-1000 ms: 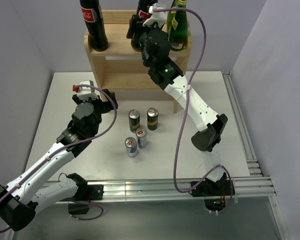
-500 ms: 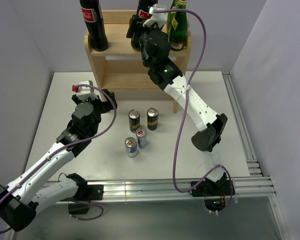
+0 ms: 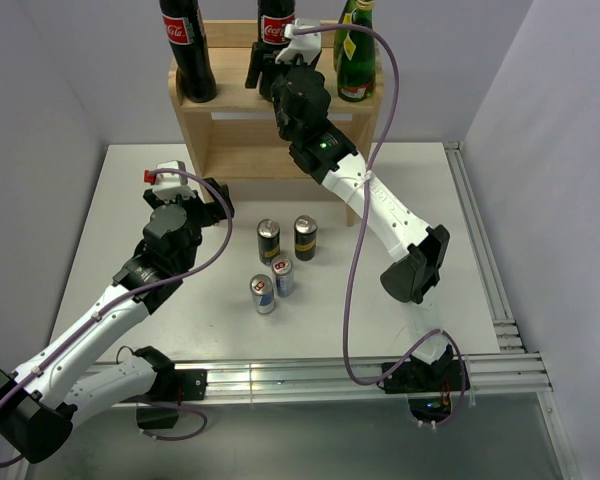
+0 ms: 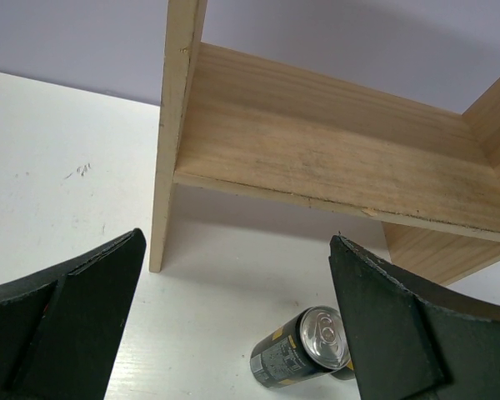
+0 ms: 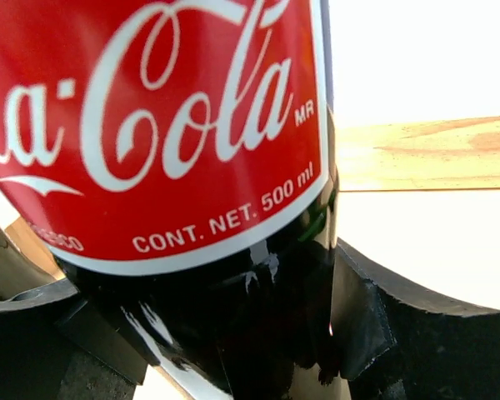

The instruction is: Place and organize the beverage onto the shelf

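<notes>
The wooden shelf (image 3: pixel 230 120) stands at the back of the table. On its top tier stand a Coca-Cola bottle (image 3: pixel 187 50) at the left and two green bottles (image 3: pixel 357 60) at the right. My right gripper (image 3: pixel 270 75) is shut on a second Coca-Cola bottle (image 3: pixel 276 25), upright on the top tier near the middle. In the right wrist view the bottle (image 5: pixel 167 125) fills the space between the fingers (image 5: pixel 383 333). My left gripper (image 3: pixel 218 205) is open and empty over the table, facing the shelf's lower tier (image 4: pixel 317 158).
Several cans stand on the white table in front of the shelf: two black ones (image 3: pixel 268 240) (image 3: pixel 305 237) and two silver-blue ones (image 3: pixel 283 276) (image 3: pixel 263 293). One black can (image 4: pixel 304 350) shows low in the left wrist view. Grey walls enclose the table.
My right gripper has shifted left along the shelf's top tier with the Coca-Cola bottle, away from the green bottles. The left arm has not moved.
</notes>
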Available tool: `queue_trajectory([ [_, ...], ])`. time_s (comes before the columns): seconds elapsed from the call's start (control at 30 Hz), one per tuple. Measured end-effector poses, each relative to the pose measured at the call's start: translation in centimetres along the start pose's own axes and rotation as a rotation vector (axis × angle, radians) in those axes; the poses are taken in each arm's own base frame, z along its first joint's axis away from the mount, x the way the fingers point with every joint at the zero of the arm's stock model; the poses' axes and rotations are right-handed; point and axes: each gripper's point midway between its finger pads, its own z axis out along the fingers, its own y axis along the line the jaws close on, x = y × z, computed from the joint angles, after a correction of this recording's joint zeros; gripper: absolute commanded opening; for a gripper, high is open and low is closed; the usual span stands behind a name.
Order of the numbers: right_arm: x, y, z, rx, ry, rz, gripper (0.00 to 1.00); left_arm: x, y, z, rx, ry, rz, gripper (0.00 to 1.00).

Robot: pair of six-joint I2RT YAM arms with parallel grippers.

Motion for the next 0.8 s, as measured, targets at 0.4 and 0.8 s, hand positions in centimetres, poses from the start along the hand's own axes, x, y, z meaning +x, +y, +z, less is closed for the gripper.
queue_trajectory([
  [0.4,0.06,-0.13,0.03,0.007,-0.008,0.002,0.76,0.23,0.10,0.02,-0.002,0.003,0.002,0.99],
  [0.8,0.62,0.15,-0.06,-0.004,0.008,-0.008,0.80,0.24,0.10,0.02,-0.002,0.003,0.002,0.99],
])
